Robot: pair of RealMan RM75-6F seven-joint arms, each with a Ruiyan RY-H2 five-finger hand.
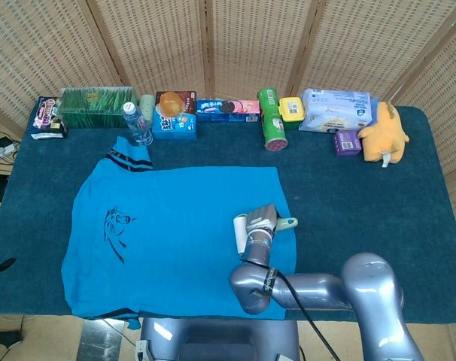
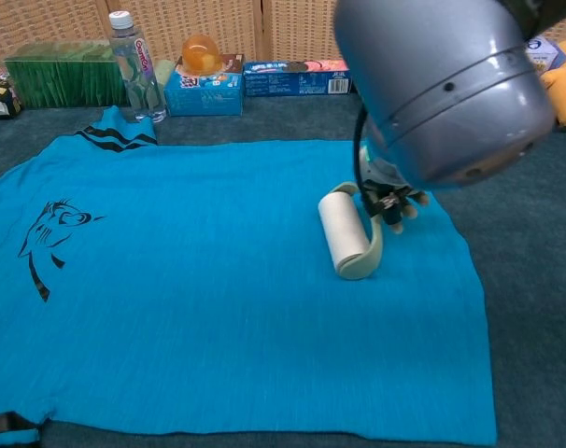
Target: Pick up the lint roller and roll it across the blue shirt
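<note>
A blue shirt (image 1: 168, 233) (image 2: 171, 299) with a black print lies flat on the dark table. The lint roller (image 2: 344, 233) (image 1: 240, 232), white drum on a pale green frame, rests on the shirt's right part. My right hand (image 2: 390, 201) (image 1: 261, 223) grips its handle from the right; the arm's big grey housing hides most of the hand in the chest view. Of my left hand only a dark fingertip shows, at the head view's left edge.
Along the table's far edge stand a water bottle (image 1: 136, 122), a green box (image 1: 96, 107), snack boxes (image 1: 228, 108), a green can (image 1: 272, 120), a tissue pack (image 1: 335, 109) and a yellow plush toy (image 1: 384, 132). My right arm (image 1: 326, 289) crosses the front edge.
</note>
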